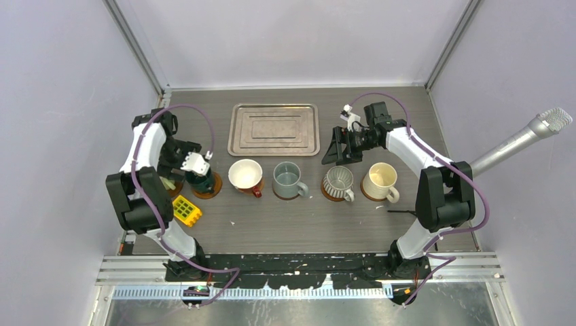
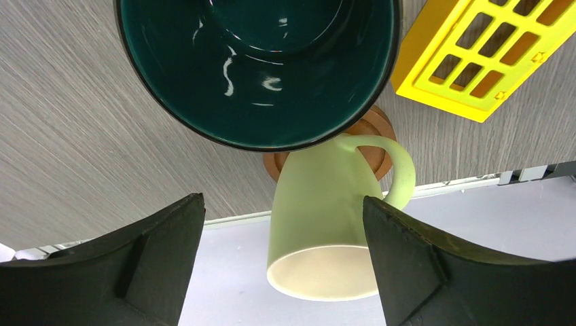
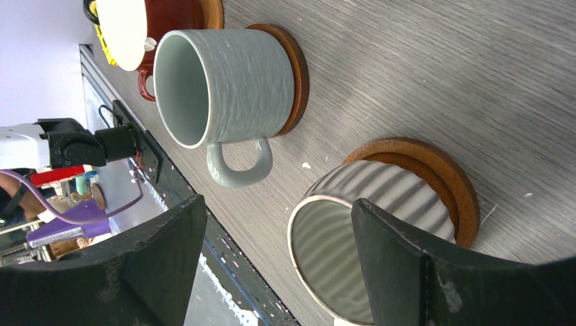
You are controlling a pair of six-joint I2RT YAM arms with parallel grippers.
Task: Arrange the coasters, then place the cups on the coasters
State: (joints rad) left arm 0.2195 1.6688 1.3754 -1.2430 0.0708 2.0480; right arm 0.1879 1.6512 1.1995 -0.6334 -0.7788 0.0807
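Note:
Six cups stand in a row, each on a brown coaster. The dark green cup (image 1: 201, 182) (image 2: 258, 68) sits on its coaster (image 1: 216, 187). Just left of it is the pale green cup (image 2: 326, 217) on a coaster (image 2: 372, 144), mostly hidden under my left arm in the top view. My left gripper (image 1: 199, 174) (image 2: 282, 200) hovers open over these two, holding nothing. Further right are the red-and-white cup (image 1: 246, 175), the grey-blue cup (image 1: 289, 180) (image 3: 224, 81), the ribbed cup (image 1: 337, 183) (image 3: 367, 231) and the cream cup (image 1: 380, 182). My right gripper (image 1: 337, 151) (image 3: 278, 202) hangs open behind the ribbed cup.
A silver metal tray (image 1: 274, 129) lies at the back centre. A yellow grid block (image 1: 187, 211) (image 2: 489, 54) sits in front of the dark green cup. A microphone (image 1: 523, 139) juts in from the right wall. The table's left edge runs close beside the pale green cup.

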